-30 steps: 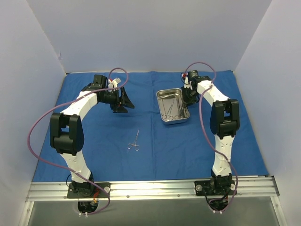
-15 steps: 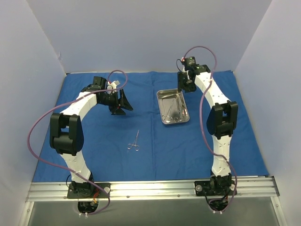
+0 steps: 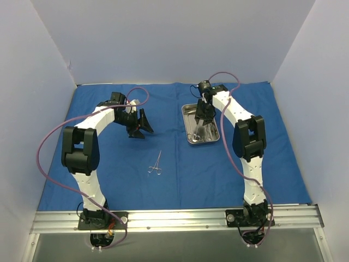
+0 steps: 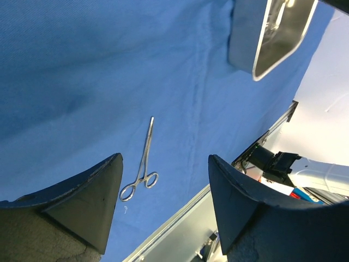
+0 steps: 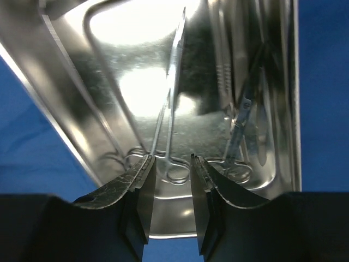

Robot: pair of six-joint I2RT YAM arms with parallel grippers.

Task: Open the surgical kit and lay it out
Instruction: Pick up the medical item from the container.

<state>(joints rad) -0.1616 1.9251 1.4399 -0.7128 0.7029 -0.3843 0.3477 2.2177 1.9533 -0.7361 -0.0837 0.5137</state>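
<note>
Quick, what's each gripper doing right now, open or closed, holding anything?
Left gripper: open, holding nothing.
Right gripper: partly open, straddling the ring handle of a forceps in the steel tray, not gripping.

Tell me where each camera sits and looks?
Top: above and behind, looking down at the blue cloth; left arm and right arm show.
Left wrist: on the left arm, facing the lone forceps; left gripper shows.
Right wrist: on the right arm, facing into the steel tray; right gripper shows.
Top and left wrist share the lone forceps and steel tray.
</note>
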